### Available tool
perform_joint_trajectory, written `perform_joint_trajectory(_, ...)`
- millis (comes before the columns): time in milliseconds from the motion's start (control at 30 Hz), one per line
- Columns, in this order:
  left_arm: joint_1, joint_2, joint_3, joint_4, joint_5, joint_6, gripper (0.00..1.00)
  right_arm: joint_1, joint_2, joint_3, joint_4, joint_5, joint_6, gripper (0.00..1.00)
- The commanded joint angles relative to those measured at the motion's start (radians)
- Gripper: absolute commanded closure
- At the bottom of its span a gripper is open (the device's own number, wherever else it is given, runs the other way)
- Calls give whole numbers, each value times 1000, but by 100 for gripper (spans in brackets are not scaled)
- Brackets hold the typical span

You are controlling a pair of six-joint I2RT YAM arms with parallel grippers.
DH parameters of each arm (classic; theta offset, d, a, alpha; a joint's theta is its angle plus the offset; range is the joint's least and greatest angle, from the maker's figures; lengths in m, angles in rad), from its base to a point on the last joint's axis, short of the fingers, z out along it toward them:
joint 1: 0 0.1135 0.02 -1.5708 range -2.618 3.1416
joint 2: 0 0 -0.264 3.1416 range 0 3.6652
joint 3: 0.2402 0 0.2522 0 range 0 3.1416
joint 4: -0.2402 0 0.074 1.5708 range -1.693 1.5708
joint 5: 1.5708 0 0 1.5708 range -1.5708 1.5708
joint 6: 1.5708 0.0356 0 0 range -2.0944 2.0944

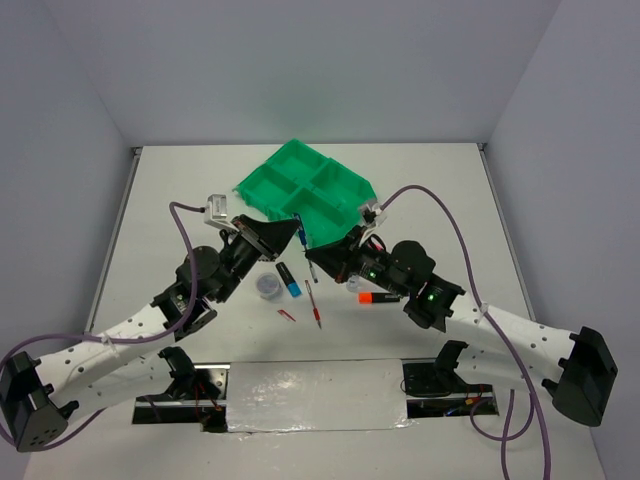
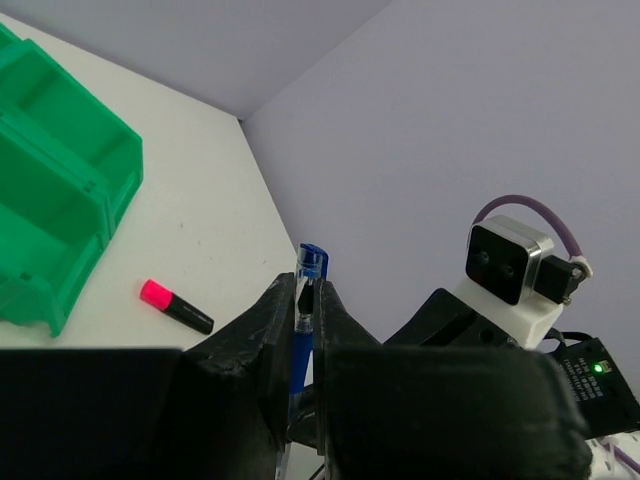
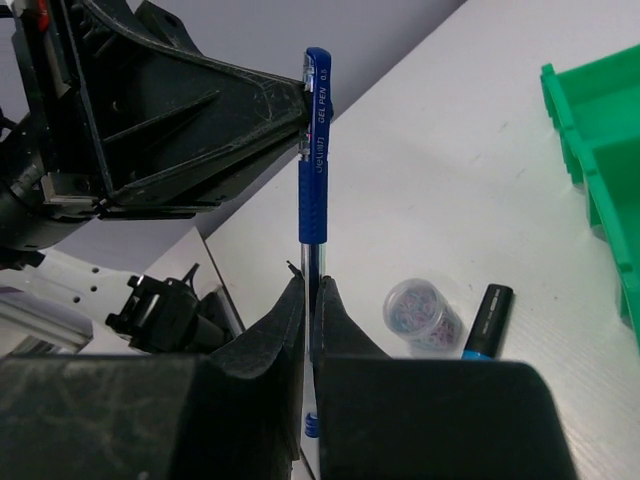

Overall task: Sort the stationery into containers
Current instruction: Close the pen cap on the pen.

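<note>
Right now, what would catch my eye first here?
Both claws pinch one blue pen between them, above the table: the left claw near its cap, the right claw lower on the barrel. Just behind sits a bright green tray of four compartments. Beneath lie a red pen, a blue-capped highlighter and a round tin.

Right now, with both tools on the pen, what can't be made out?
- Top view: blue pen partly hidden between left tool and right tool.
- Right wrist: pen's lower tip hidden behind that tool's fingers.
- Left wrist: green tray cut off by the left edge.
</note>
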Motion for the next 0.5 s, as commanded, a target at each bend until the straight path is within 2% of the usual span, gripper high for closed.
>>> perform_joint_trajectory(0, -17, 9, -24, -55, 98, -20, 100, -11, -7, 14, 312, -49, 7, 100)
perform_joint_trajectory(200, -19, 49, -11, -40, 156, -28, 100, -20, -14, 3, 352, -104, -11, 100)
perform_joint_trajectory(467, -17, 36, -44, -21, 179, -33, 100, -77, -19, -21, 423, -123, 47, 100)
